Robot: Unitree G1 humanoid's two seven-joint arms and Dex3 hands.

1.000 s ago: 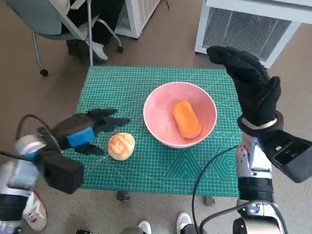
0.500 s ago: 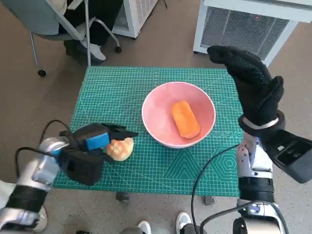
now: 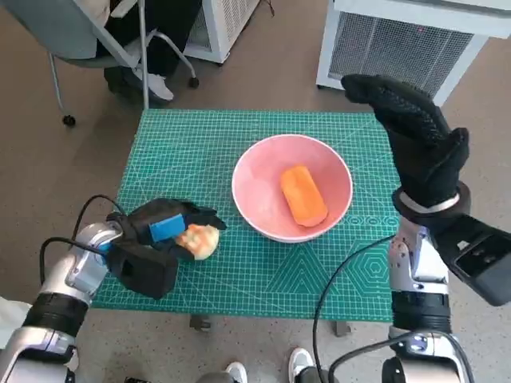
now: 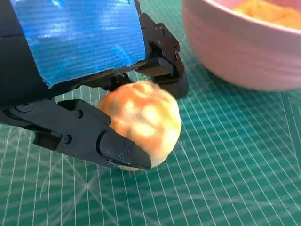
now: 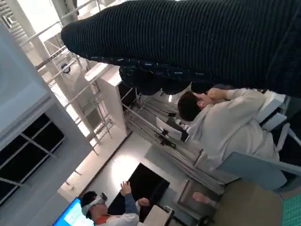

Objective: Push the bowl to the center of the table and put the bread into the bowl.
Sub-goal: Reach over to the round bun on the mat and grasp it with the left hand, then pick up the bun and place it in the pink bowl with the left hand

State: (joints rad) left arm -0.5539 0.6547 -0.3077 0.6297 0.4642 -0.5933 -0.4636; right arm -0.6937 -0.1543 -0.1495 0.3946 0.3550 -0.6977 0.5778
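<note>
The round bread (image 3: 198,239) sits on the mat (image 3: 184,152), between the fingers (image 4: 117,148) of the left hand (image 3: 164,225). The bowl (image 3: 292,188) stands just past those fingertips, with the long bread (image 3: 303,195) in it. The right hand (image 3: 415,140) is up beside the bowl, on its far side from the left hand.

Open green mat (image 3: 200,152) lies upper left of the bowl (image 3: 292,187). The bowl's wall stands just right of the bun (image 3: 198,239) and left hand (image 3: 164,227); the right hand (image 3: 415,136) hangs over the table's upper right corner.

Head overhead; left wrist close, bread roll (image 4: 141,120) shared.
</note>
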